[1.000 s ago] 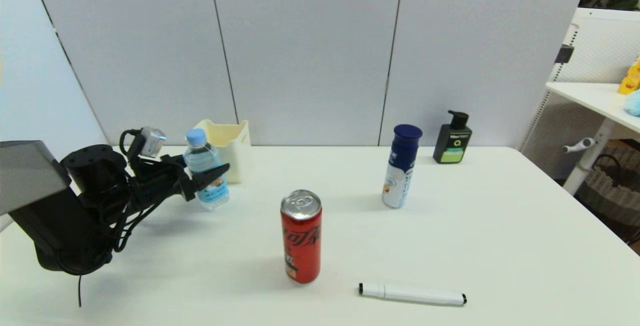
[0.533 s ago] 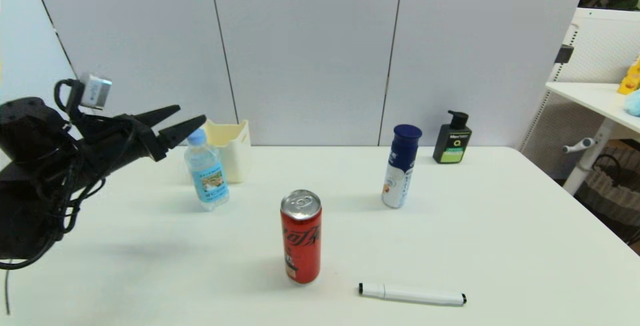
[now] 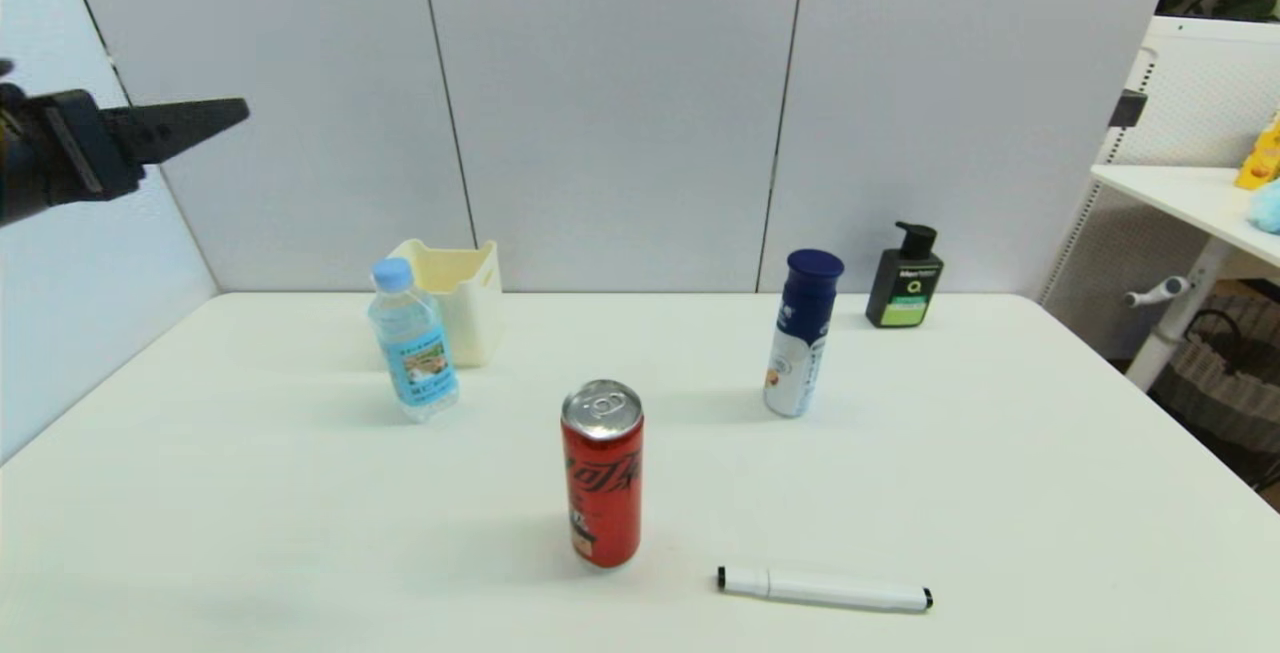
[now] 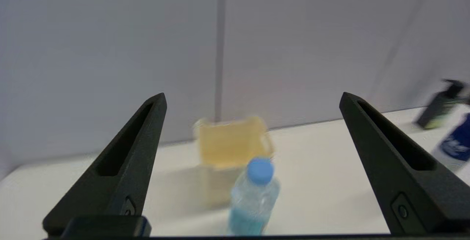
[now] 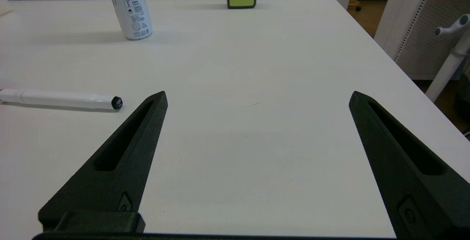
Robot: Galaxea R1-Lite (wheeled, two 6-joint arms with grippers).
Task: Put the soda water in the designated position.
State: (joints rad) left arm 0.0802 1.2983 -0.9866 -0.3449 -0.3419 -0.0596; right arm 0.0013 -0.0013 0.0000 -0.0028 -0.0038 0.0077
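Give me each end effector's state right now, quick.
Left end effector: open, empty, raised clear of the soda water.
Right end effector: open, empty, low over the table.

You face a white tabletop (image 3: pixel 1000 493) whose far edge meets grey wall panels (image 3: pixel 610 103); past its right edge you see a white shelf (image 3: pixel 1190 195) and pegboard (image 3: pixel 1215 93)
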